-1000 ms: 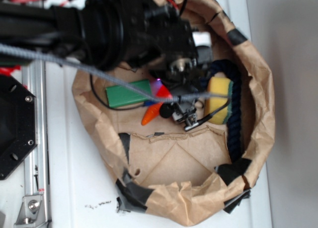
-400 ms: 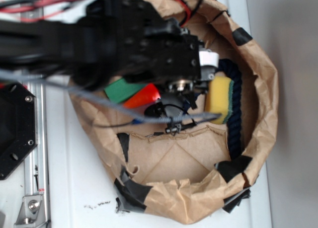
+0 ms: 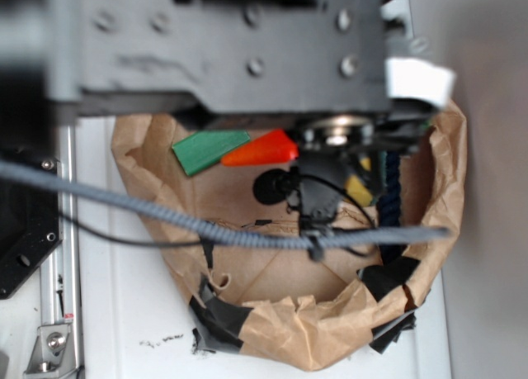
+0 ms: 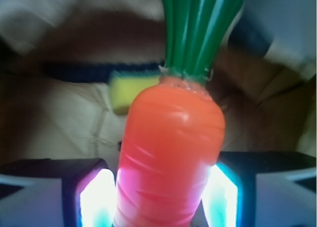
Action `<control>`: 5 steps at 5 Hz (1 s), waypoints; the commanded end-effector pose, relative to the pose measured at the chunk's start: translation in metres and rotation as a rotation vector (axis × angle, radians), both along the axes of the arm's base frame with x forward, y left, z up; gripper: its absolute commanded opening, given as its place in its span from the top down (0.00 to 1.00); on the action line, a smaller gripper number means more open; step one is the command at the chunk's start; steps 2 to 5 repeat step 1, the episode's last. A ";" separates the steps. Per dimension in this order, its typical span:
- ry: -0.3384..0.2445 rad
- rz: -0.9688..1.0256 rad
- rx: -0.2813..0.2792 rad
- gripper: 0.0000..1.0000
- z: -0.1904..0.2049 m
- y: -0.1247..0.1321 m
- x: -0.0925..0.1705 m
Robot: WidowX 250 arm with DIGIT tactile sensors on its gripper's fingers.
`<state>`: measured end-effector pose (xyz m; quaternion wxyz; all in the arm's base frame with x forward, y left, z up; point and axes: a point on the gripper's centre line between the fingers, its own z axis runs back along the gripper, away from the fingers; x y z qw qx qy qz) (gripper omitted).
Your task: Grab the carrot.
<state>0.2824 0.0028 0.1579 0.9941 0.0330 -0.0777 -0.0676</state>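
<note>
My gripper [image 4: 166,197] is clamped on the carrot [image 4: 171,153], its orange body filling the middle of the wrist view with one lit finger [image 4: 94,200] pressed against its left side and the other against its right. The carrot's ribbed green stem [image 4: 198,31] points up and away from me, toward the far paper wall. Behind it, blurred, a yellow sponge [image 4: 130,91] lies beside a dark blue rope [image 4: 79,71] on the brown paper floor. From the exterior camera, my arm [image 3: 223,45] crosses the top of the picture as a large grey, out-of-focus block with bolt heads, hiding the gripper itself; the carrot's [image 3: 262,150] pointed orange end juts out to the left from under it, its tip touching or overlapping the end of a green block [image 3: 208,150], and I cannot tell which. Both sit over the crumpled brown paper basin [image 3: 330,333], patched with black tape [image 3: 221,317] along its near rim. A braided grey cable [image 3: 165,218] sweeps across the foreground. A slice of the yellow sponge [image 3: 357,189] shows to the right. No brand, label or writing can be read in either view.
</note>
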 end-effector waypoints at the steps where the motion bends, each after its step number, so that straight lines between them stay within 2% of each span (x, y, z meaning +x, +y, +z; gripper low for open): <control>1: -0.018 -0.057 0.003 1.00 0.027 -0.009 0.000; 5: -0.018 -0.057 0.003 1.00 0.027 -0.009 0.000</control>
